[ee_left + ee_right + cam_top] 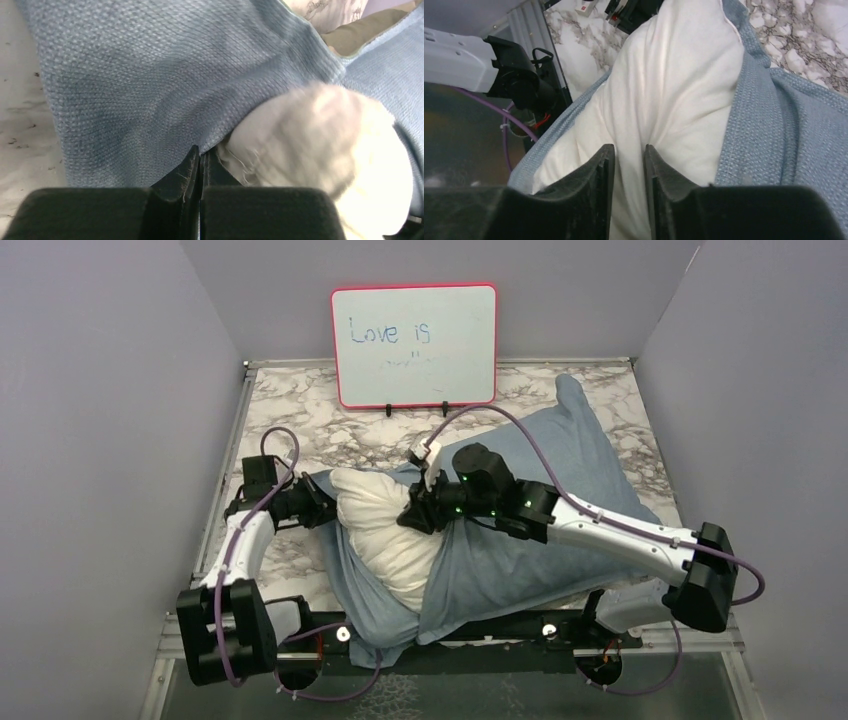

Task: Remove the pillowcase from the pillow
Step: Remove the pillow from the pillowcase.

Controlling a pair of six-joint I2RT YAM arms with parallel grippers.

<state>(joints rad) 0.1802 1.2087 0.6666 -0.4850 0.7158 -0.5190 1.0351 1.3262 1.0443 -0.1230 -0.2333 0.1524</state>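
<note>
- The pillow [385, 530] bulges from the open left end of the pillowcase [540, 550], mid-table.
- The left gripper [200, 156] has its jaws pressed together at the pillowcase hem; whether cloth is pinched cannot be told.
- The right gripper [626, 152] has its jaws slightly apart over a pillow crease.
- The pillowcase overhangs the front edge of the marble table [300, 420], which is bare at far left, beside the whiteboard [414, 345].

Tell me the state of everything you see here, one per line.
pillowcase, partly pulled off, rumpled
pillow, one end bare, rest inside pillowcase
left gripper, jaws shut, apparently pinching pillowcase edge
right gripper, jaws slightly apart over bare pillow
whiteboard, upright, "Love is" written on it
</note>
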